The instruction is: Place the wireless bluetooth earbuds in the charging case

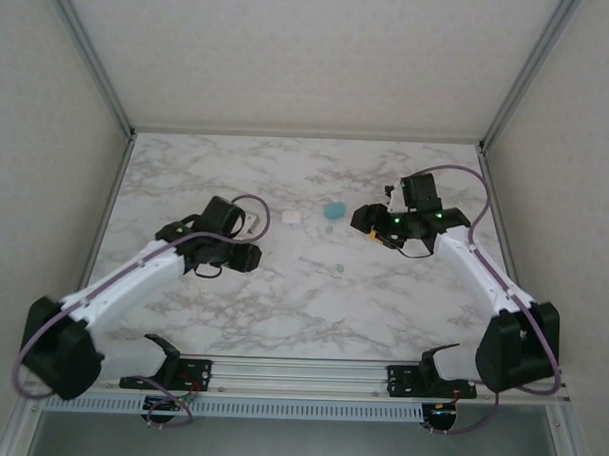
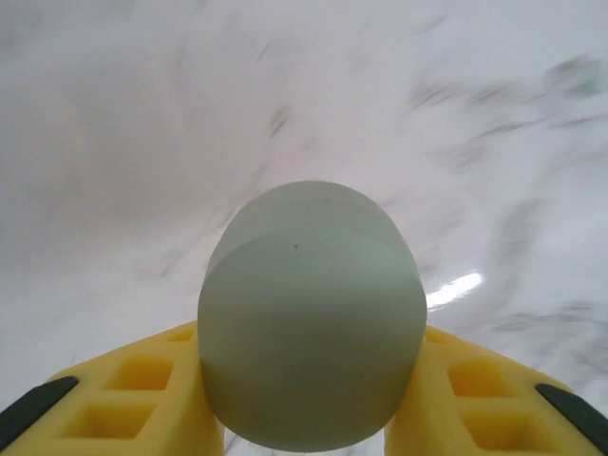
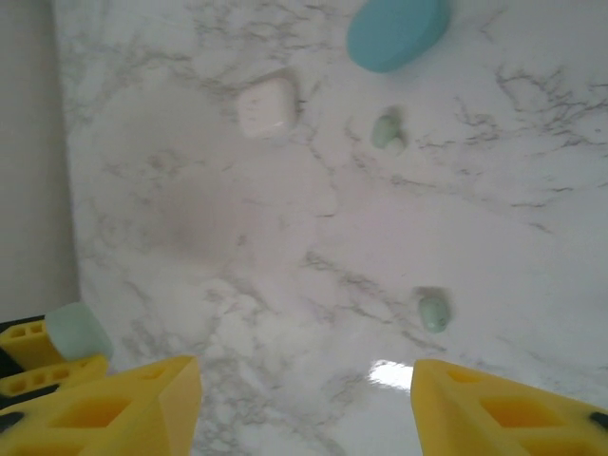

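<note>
A pale green oval charging case (image 2: pixel 312 313) sits between the yellow fingers of my left gripper (image 2: pixel 312 399), pressed on both sides and held well above the marble table. In the right wrist view the same case (image 3: pixel 78 331) shows at the lower left. Two tiny pale teal earbuds lie loose on the table, one earbud (image 3: pixel 386 130) near a teal-blue oval case (image 3: pixel 397 28) and another earbud (image 3: pixel 434 312) closer in. My right gripper (image 3: pixel 304 399) hovers open over the table with nothing between its fingers. From above, the left gripper (image 1: pixel 253 226) is left of centre and the right gripper (image 1: pixel 365 222) right of centre.
A white case (image 3: pixel 266 106) lies left of the teal-blue case (image 1: pixel 334 209), both at mid-table between the two grippers. Grey walls and metal posts close in the marble table (image 1: pixel 282 307) on three sides. The arm bases stand along the near rail.
</note>
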You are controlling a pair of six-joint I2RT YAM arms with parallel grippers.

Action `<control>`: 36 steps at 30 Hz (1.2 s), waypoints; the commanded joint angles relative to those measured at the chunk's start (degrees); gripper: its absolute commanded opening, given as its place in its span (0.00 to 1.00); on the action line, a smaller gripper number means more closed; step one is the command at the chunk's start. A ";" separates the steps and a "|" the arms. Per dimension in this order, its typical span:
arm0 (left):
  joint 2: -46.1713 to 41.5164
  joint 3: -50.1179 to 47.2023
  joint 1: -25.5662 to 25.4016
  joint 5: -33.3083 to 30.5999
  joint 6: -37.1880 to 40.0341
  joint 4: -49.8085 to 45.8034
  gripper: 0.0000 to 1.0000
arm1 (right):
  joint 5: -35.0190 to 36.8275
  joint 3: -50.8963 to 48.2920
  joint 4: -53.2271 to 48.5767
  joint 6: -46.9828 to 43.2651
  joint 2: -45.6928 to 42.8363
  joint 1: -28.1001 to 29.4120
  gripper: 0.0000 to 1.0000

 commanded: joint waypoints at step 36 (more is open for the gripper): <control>0.28 10.91 -6.87 17.86 37.23 2.39 0.23 | -20.17 9.61 7.41 4.83 3.08 18.90 0.55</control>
